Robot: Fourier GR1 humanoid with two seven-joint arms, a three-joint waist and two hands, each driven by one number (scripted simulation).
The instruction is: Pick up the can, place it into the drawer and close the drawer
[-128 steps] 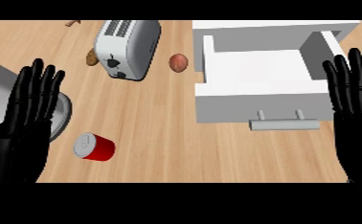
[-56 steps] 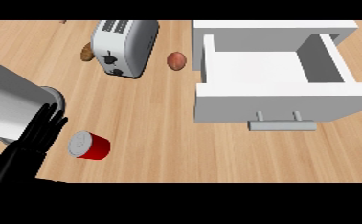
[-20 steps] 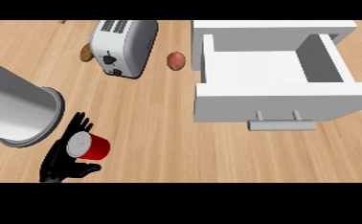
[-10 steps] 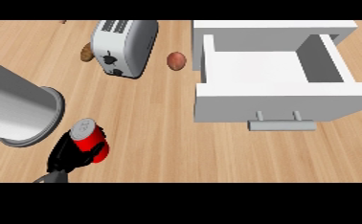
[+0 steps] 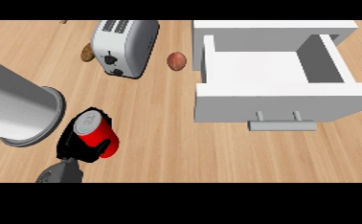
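- Head view: the left hand [image 5: 76, 144] is low on the left side. Its black fingers curl round the can [image 5: 99, 134] and grasp it.
- The can is red with a silver top. It leans a little, with its top toward the upper left.
- I cannot tell if the can touches the wooden counter [image 5: 163, 141] or is lifted off it.
- A big grey tube [image 5: 25, 110] is just beside the can, on its left.
- The white drawer [image 5: 268, 102] is pulled open on the right, well apart from the can. Its handle [image 5: 283, 124] sticks out at the front.
- A silver toaster [image 5: 126, 46] sits near the top.
- A small brown oval thing [image 5: 176, 61] lies between the toaster and the drawer.
- Another brown lump [image 5: 87, 53] peeks out at the toaster's left side.
- The right hand does not show.
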